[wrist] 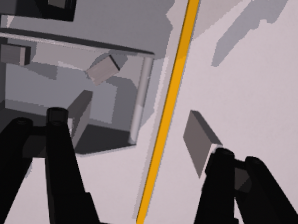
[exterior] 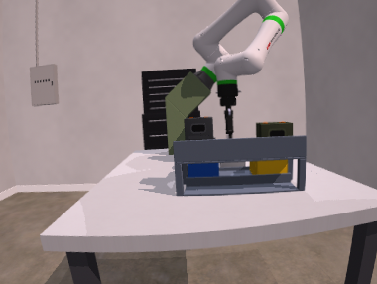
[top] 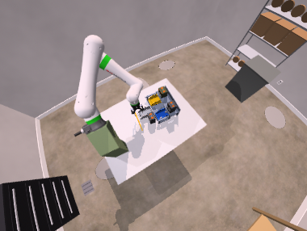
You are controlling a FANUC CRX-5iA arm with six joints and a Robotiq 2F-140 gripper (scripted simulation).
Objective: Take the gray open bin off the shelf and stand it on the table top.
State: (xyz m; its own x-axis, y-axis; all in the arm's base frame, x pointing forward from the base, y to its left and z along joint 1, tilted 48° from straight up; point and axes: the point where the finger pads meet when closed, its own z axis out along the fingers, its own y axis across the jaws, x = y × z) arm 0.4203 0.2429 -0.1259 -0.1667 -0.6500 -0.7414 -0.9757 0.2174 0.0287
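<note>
The gray open bin (top: pixel 143 114) (wrist: pixel 142 100) juts out from the shelf (exterior: pixel 240 149) toward the arm, ahead of the blue bin (top: pixel 162 115) (exterior: pixel 203 169) and the yellow bin (top: pixel 154 99) (exterior: pixel 269 166). Gray parts, such as a small block (wrist: pixel 102 70), lie in it. What its base rests on is hidden. My gripper (top: pixel 136 110) (exterior: pixel 229 135) (wrist: pixel 139 115) is open, pointing down at the bin's outer end. In the wrist view one finger is over the bin's inside and the other beyond its outer rim, with nothing held between them.
A dark box (top: pixel 151 117) (exterior: pixel 198 128) (wrist: pixel 37 10) stands beside the gray bin. Another dark box (top: pixel 162 91) (exterior: pixel 274 129) stands at the yellow bin's side, and a third (top: pixel 172 106) at the back. A yellow line (top: pixel 139 122) (wrist: pixel 170 105) crosses the table (exterior: pixel 124 209) below the gripper.
</note>
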